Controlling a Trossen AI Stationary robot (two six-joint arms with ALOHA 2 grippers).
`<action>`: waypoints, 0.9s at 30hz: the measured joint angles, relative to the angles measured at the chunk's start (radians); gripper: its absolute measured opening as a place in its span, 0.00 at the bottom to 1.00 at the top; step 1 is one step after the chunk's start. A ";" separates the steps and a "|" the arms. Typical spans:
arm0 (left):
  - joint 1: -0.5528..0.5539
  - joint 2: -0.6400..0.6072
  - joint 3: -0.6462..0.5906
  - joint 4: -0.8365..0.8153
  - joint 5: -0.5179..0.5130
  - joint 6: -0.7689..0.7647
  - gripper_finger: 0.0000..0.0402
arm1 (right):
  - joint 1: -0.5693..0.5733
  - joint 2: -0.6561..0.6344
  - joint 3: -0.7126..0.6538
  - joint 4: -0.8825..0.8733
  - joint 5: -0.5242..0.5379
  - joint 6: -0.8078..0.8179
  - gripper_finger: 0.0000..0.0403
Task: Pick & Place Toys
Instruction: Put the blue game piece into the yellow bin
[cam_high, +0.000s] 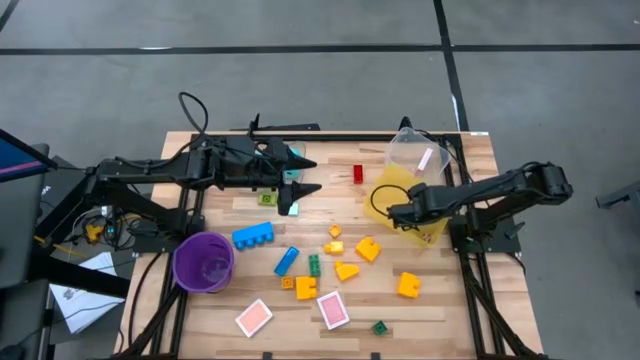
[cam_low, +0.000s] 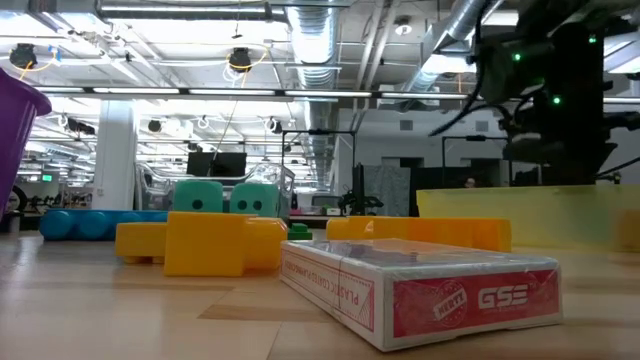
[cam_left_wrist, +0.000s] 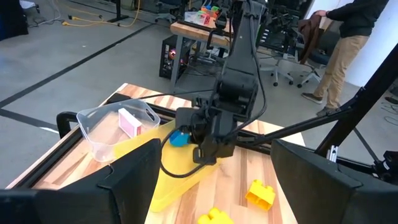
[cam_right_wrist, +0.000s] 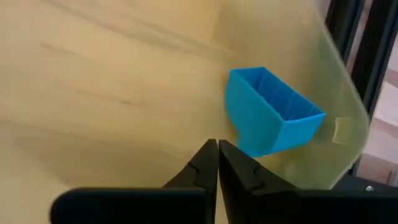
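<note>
My right gripper is shut with nothing between its fingers and points down into the yellow bin. A blue brick lies in the bin just beside the fingertips, hollow side up, against the bin's wall. My left gripper hangs open above the table's far left part, holding nothing. Loose toys lie on the table's middle and near part: blue bricks, yellow bricks, a green brick, a red brick and two pink cards. Two cyan dice show in the low view.
A purple cup stands at the near left. A clear tub with a pink card inside sits behind the yellow bin at the far right. A person stands in the room beyond the table, seen in the left wrist view.
</note>
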 joint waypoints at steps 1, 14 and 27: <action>0.000 0.000 0.000 0.000 0.000 0.000 0.74 | -0.003 0.007 -0.013 0.015 -0.011 -0.003 0.01; 0.000 0.000 0.000 0.010 0.000 -0.018 0.74 | -0.001 0.014 -0.099 0.041 -0.022 0.007 0.00; 0.000 0.000 0.000 0.017 0.000 -0.018 0.74 | 0.011 -0.034 -0.099 0.026 -0.009 0.022 0.00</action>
